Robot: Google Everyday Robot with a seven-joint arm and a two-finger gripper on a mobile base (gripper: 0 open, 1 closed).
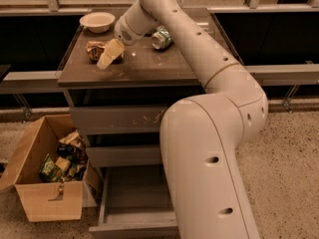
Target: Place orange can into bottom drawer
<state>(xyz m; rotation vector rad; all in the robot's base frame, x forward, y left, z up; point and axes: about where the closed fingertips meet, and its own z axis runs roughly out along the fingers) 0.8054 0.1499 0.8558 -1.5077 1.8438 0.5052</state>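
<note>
You get no readable text, brand or number here. The gripper (pixel 110 55) hangs over the cabinet top (pixel 149 66), with the orange can (pixel 93 49) just beside it, whose surface shows no legible print; the green can (pixel 162 38) farther to its right and the packets (pixel 65 158) in the cardboard box (pixel 45 203) below give none either
</note>
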